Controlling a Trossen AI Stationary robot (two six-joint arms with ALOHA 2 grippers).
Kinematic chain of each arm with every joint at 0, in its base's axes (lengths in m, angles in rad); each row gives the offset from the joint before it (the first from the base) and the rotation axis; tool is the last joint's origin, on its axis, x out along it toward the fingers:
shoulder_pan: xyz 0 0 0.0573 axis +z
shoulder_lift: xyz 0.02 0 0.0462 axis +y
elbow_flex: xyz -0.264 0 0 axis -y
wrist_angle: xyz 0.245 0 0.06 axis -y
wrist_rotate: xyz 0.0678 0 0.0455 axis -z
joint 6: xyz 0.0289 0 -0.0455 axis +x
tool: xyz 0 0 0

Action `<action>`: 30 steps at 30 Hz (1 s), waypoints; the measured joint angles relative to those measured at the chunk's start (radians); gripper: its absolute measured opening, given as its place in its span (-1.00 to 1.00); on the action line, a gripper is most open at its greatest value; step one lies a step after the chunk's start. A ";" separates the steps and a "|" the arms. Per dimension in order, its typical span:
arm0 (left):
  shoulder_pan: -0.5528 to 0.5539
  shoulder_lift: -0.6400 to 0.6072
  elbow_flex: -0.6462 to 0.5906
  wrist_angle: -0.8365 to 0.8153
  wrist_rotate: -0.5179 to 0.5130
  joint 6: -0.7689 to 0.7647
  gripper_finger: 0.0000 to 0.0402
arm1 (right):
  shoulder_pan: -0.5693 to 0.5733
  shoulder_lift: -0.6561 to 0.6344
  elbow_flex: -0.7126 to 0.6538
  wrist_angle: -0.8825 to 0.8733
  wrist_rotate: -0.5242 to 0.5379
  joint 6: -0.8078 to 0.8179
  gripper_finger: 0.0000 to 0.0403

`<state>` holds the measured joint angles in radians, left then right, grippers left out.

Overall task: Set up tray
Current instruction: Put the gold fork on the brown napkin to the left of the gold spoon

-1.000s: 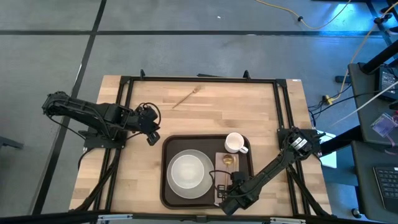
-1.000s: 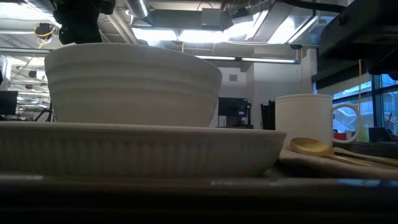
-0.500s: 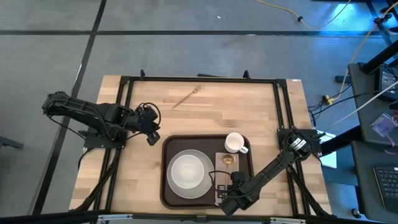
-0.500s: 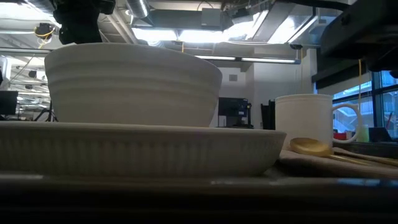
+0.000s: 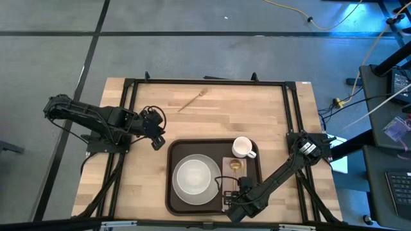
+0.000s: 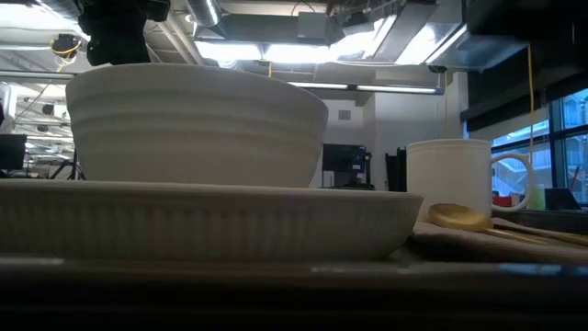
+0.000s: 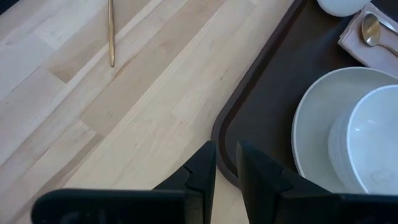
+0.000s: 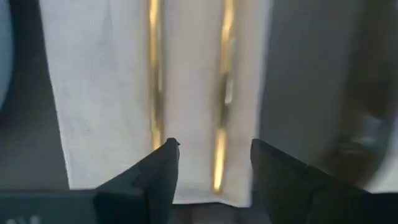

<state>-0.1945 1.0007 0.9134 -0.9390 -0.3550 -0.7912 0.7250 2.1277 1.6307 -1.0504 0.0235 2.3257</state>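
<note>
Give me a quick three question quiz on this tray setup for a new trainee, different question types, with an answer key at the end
1. True or false: the white mug stands on the bare table, outside the tray.
2. Multiple choice: the right gripper hovers over A) the bowl, B) the napkin with two gold utensils, C) the gold utensil lying on the table.
3. Fill in: the bowl sits on a white ____.

Key:
1. False; the mug is on the tray.
2. B.
3. Plate. The left gripper waits by the tray's corner, nearly shut.

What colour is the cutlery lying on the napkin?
Gold: the cutlery on the pale napkin, best in the right wrist view.
</note>
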 joint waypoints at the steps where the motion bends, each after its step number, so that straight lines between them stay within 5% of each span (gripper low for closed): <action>1: 0.000 0.000 0.000 0.000 0.000 -0.003 -0.71 | 0.000 0.000 0.025 -0.042 0.000 -0.001 0.00; 7: 0.000 0.000 0.000 0.000 0.000 -0.010 -0.71 | 0.000 -0.001 0.230 -0.341 0.001 -0.048 0.00; 15: 0.000 0.000 0.000 0.000 0.001 -0.010 -0.71 | -0.038 -0.005 0.527 -0.516 0.095 -0.423 0.00; 20: 0.000 0.000 0.000 0.000 0.003 -0.024 -0.71 | -0.096 -0.004 0.553 -0.522 0.215 -0.606 0.00; 30: 0.000 0.000 0.000 0.001 0.001 -0.104 -0.71 | -0.245 -0.024 0.551 -0.520 0.217 -1.087 0.00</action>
<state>-0.1947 1.0004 0.9134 -0.9382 -0.3544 -0.8948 0.4805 2.1035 2.1819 -1.5708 0.2404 1.2392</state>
